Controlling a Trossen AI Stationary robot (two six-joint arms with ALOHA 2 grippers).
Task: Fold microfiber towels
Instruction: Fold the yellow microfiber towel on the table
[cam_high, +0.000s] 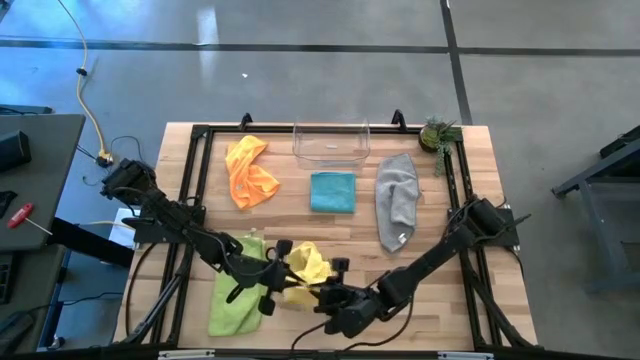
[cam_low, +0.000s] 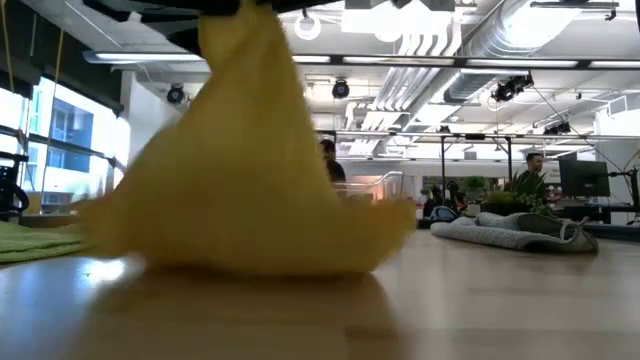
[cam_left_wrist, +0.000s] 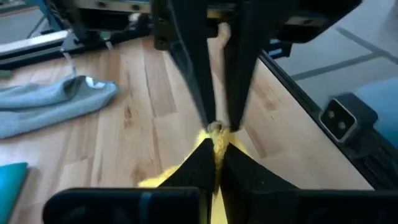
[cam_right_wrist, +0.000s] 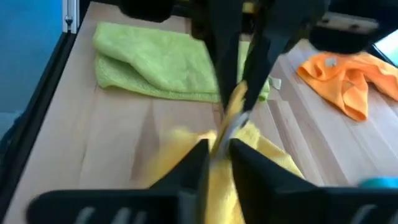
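The yellow towel (cam_high: 308, 263) stands near the table's front middle, drawn up into a peak (cam_low: 240, 40). Both grippers meet at that peak: my left gripper (cam_left_wrist: 216, 163) comes from the left and my right gripper (cam_right_wrist: 219, 149) from the right, the left shut on the cloth and the right letting it go. The lime green towel (cam_high: 235, 297) lies folded at the front left. The orange towel (cam_high: 250, 172) lies crumpled, the teal towel (cam_high: 332, 192) folded and the grey towel (cam_high: 397, 202) in a long heap across the far half. My left gripper pinches a bunched tip of the yellow towel (cam_left_wrist: 216, 144) between its two fingers, slanting down from the table's left. The towel hangs below, its lower part (cam_low: 250, 250) resting on the table. My right gripper is opening around the same bunched tip (cam_right_wrist: 227, 127) between its two fingers, slanting down from the table's right, tip to tip with the left fingers (cam_right_wrist: 233, 68). How many layers it has cannot be told.
A clear plastic bin (cam_high: 332, 143) stands at the far edge, with a small potted plant (cam_high: 438, 133) at the far right corner. A black frame rail (cam_high: 190, 180) runs around the tabletop. People (cam_low: 530, 175) show in the room beyond.
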